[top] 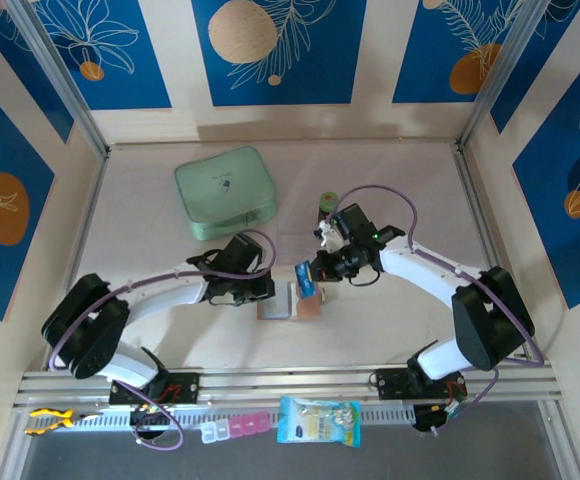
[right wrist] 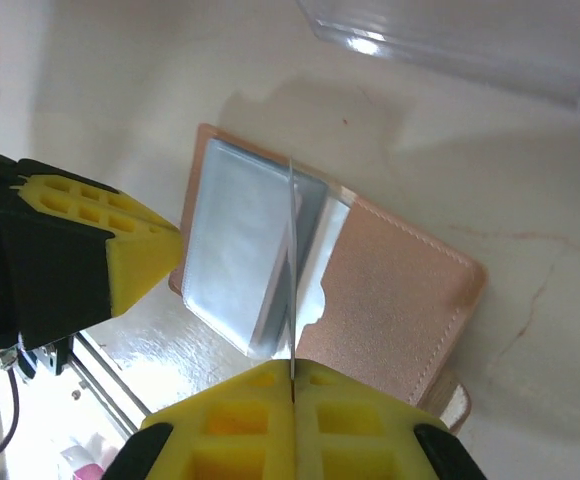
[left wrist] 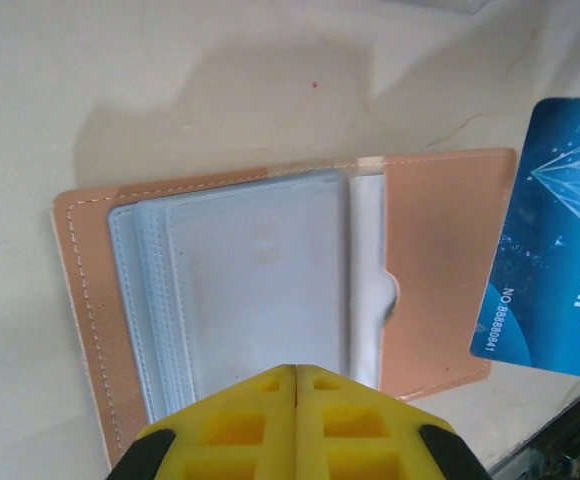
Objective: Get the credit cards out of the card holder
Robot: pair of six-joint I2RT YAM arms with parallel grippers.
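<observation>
Left arm reaches low and inward, its left pincer pressed together, tips hovering above the open card holder, which lies flat on the surface. Right arm bends in; the right pincer pinches the light blue credit card upright just above the holder.

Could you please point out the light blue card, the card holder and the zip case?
light blue card (left wrist: 555,240), left wrist view, on its printed face.
card holder (left wrist: 440,260), left wrist view, on its leather flap.
zip case (top: 225,190), top external view, on its lid.
</observation>
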